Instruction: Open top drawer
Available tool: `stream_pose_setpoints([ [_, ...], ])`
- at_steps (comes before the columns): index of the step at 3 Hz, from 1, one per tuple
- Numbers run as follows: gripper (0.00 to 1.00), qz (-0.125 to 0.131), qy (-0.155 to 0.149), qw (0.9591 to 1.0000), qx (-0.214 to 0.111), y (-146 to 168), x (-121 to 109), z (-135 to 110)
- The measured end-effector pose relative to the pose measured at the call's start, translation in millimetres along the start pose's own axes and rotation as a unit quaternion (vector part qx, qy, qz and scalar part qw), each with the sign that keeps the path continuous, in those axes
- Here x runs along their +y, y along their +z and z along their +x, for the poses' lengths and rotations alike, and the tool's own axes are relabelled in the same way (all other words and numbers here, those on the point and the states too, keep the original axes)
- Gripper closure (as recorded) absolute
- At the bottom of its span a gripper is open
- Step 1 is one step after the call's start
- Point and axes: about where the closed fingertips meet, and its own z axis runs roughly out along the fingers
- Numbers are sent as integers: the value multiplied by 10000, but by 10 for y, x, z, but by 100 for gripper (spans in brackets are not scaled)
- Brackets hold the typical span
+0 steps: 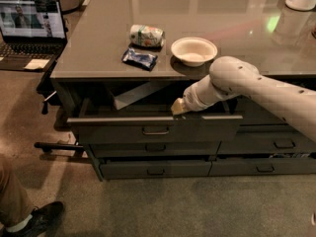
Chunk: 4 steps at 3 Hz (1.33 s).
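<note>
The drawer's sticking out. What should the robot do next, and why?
Probably lift the gripper up and away. The top drawer already stands well out past the lower drawers, its inside showing, and the gripper sits just behind its front edge, so more pulling seems unneeded.

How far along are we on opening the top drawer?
Done: the top drawer stands out ahead of the lower drawers, its inside showing. In hand: the gripper sits at the front's upper edge, right of the pull. Left: perhaps more travel, then backing away.
</note>
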Motion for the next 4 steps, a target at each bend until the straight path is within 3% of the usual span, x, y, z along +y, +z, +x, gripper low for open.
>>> stream_pose_setpoints([
  [3,100,-70,-213,9997,103,-90,19,91],
  [4,100,-26,-137,9999,-102,-384,-58,304],
])
